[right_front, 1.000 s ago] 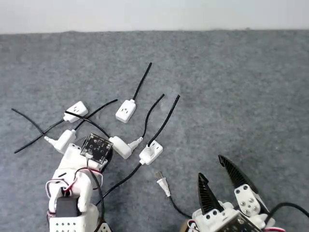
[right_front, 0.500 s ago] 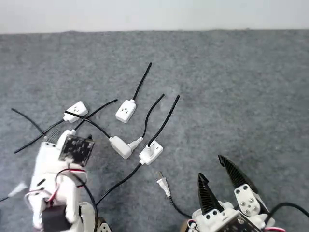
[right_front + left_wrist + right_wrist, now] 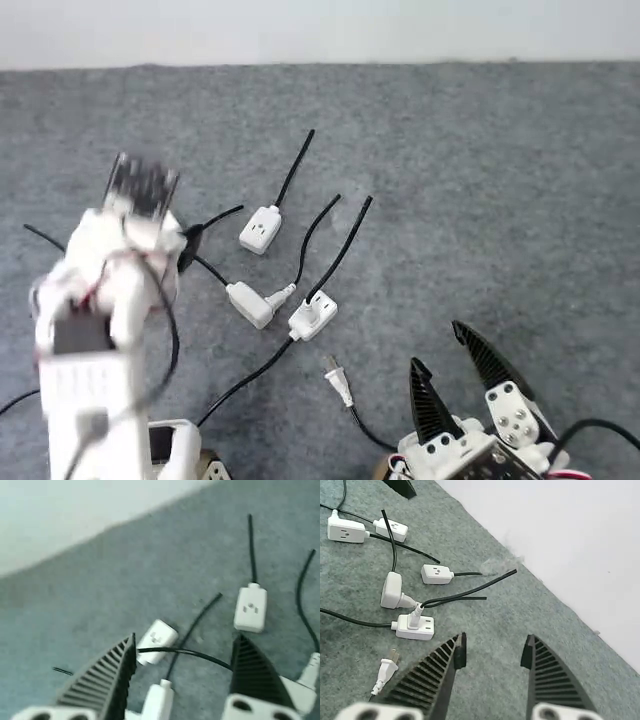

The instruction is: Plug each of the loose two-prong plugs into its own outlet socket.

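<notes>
The left arm (image 3: pixel 100 290) is up high over the far left part of the gray surface (image 3: pixel 500 180). The left fingers (image 3: pixel 186 639) are spread wide apart and hold nothing. Down under them on the surface lies a small white outlet (image 3: pixel 156 636). A thin black cord (image 3: pixel 185 653) runs across just beside it. A bit to the right and farther away lies an empty outlet (image 3: pixel 260 228). Its slots face up, and its short black cord points to the far side.

The right fingers (image 3: pixel 436 344) are at the near right edge of the surface. They are partly open and have nothing in them.

The loose plug (image 3: pixel 337 378) lies flat on the surface, just left of the right fingers and not touching them. Its two prongs point to the far left. Its black cord goes toward the near edge. This plug is not in any outlet.

Just past the loose plug, on the far side, is a filled outlet (image 3: pixel 312 315). It has a white plug stuck in it, with a long cord going far and right. Close to it on the left is a white block (image 3: pixel 250 303) with another little plug pushed into its end.
</notes>
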### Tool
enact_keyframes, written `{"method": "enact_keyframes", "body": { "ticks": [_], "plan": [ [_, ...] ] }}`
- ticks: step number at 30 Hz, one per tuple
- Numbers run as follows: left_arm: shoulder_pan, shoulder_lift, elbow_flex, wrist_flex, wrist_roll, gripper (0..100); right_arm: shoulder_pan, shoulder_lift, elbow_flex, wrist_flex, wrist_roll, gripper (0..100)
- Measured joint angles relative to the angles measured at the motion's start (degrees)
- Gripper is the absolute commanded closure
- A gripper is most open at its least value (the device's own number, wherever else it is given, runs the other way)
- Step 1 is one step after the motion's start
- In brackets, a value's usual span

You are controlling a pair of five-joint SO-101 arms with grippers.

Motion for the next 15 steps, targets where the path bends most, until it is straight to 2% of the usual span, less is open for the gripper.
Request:
{"method": "enact_keyframes", "body": {
  "ticks": [7, 15],
  "plan": [
    [3.34, 28.48, -16.62, 10.55, 4.13, 70, 0.00, 0.00, 0.00, 0.00, 0.00, 80.4],
    [3.16, 44.31, -19.08, 14.95, 5.71, 70, -0.09, 0.00, 0.53, 0.00, 0.00, 80.4]
  ]
}}
